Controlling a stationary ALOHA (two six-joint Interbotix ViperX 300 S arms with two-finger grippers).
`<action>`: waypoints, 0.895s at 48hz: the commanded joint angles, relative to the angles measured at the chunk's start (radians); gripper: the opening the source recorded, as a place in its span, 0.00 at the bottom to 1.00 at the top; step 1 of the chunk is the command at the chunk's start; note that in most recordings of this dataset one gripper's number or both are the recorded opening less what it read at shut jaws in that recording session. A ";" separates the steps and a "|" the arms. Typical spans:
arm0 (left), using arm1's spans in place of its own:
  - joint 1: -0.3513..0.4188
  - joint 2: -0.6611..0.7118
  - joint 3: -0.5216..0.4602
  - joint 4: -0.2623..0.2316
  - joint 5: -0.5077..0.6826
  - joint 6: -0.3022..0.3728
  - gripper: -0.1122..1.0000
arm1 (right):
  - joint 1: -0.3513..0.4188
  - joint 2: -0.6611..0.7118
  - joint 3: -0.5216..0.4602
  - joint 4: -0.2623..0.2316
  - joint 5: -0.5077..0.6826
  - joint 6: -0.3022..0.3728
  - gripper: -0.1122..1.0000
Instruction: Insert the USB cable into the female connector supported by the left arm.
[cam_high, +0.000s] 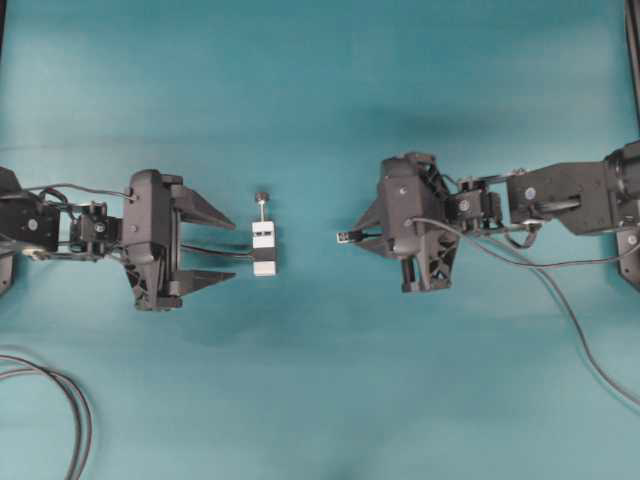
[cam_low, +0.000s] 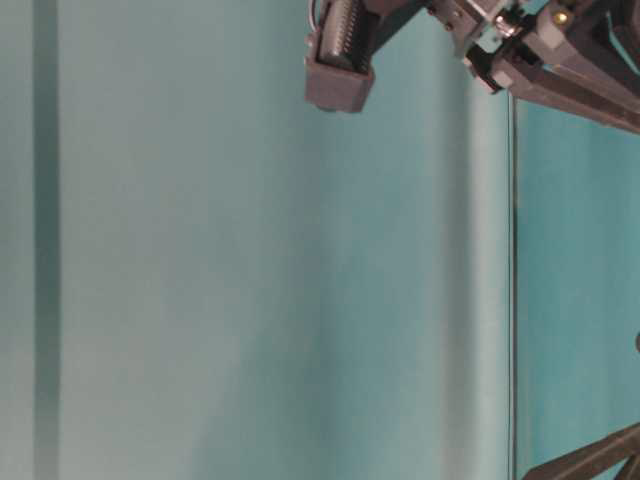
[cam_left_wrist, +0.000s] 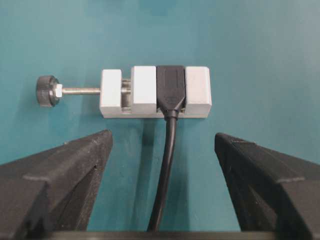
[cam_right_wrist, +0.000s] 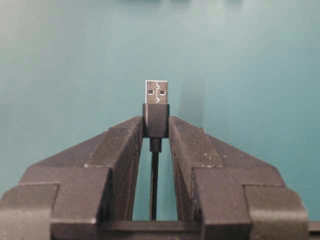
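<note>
From here I read this as the approach step, before any support or mating. My right gripper (cam_right_wrist: 156, 125) is clamped on the USB cable (cam_right_wrist: 156, 107), fingers pinching the dark plug body with the metal tip poking out ahead, and in the overhead view that tip points toward the middle of the teal table (cam_high: 320, 400). The female connector (cam_left_wrist: 155, 92) lies flat on the table just ahead of my left gripper (cam_high: 215, 245), whose fingers stand wide apart and touch nothing — the connector's black cable runs back between them. Plug and connector are well apart. Next, I judge, the left gripper has to move forward and close on the white block to steady it — then the right can line up the tip with the socket.
</note>
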 joint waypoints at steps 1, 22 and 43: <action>-0.008 0.002 -0.018 -0.003 -0.009 -0.012 0.93 | 0.017 -0.002 -0.038 -0.002 0.008 0.002 0.30; -0.015 0.012 -0.028 -0.003 -0.002 -0.014 0.93 | 0.038 0.052 -0.118 -0.003 0.014 -0.029 0.30; -0.015 0.029 -0.028 -0.003 -0.002 -0.009 0.91 | 0.048 0.094 -0.209 -0.003 0.095 -0.046 0.30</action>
